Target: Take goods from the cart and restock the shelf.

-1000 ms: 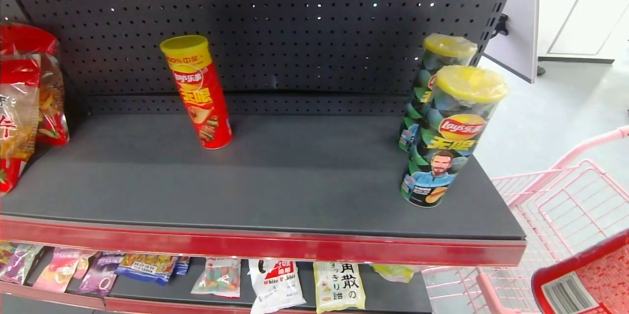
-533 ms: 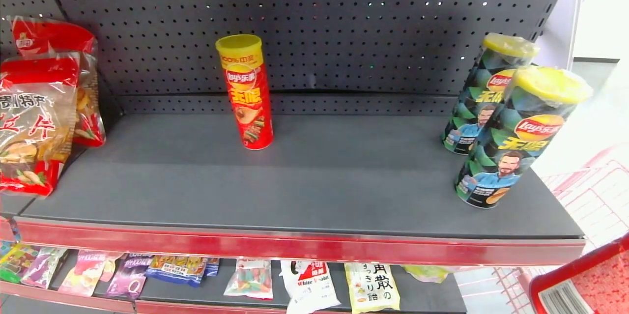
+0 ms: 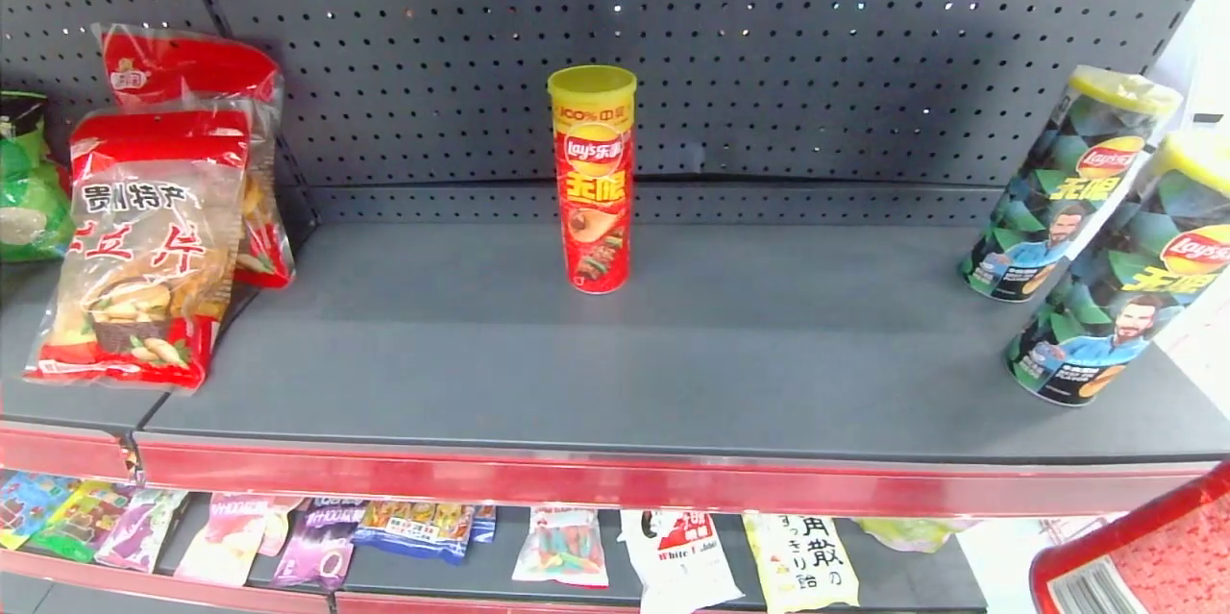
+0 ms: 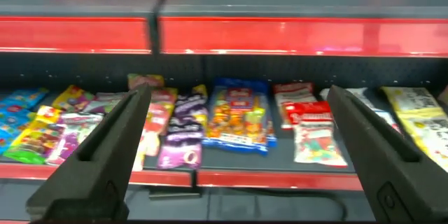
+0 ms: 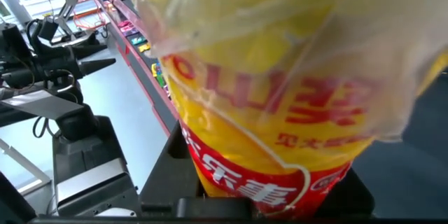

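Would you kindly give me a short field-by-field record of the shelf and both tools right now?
Upper shelf: red chip can upright, centre; two dark cans right end; red snack bags left
Lower shelf: candy packets
Left tool: open, empty, facing candy packets
Right tool: shut on wrapped red can

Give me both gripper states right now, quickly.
Left gripper: open, empty.
Right gripper: shut on a red chip can.

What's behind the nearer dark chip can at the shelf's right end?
A second dark can with a yellow lid, upright before the pegboard. The nearer can hides almost none of it.
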